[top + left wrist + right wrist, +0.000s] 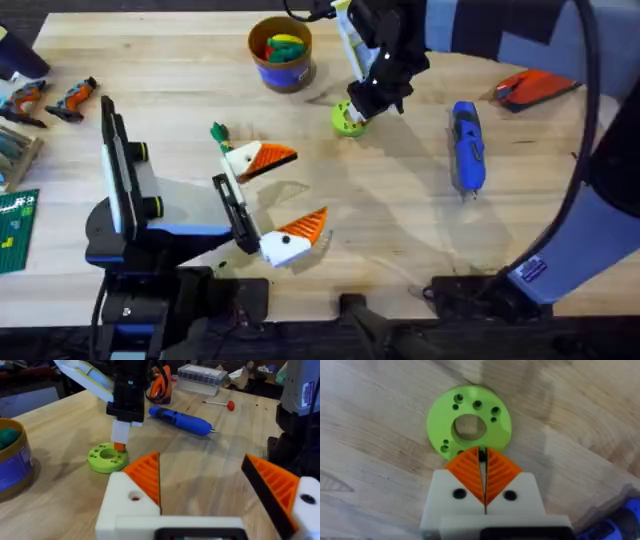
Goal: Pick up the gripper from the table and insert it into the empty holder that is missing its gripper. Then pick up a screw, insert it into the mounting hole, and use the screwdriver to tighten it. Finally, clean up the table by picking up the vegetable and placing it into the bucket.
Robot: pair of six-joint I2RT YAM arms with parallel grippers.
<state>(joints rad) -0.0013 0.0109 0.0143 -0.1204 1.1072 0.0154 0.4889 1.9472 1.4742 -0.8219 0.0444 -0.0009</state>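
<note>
Lime-green disc [469, 424] sits under right gripper [483, 476], whose 2 fingers are pinched together at its edge, probably grabbing a screw. Left gripper [285, 200] waits spread wide. Screwdriver [467, 147] lies just beside; bucket [281, 54] near.

Right arm reaches far across centre, wrist pointing down, right pincer [482, 462] pressed closed, tips together. Left arm low at near left, left pincer [280, 195] spread wide.

Right pincer [120, 446] tips down on green disc [106, 457].
</note>
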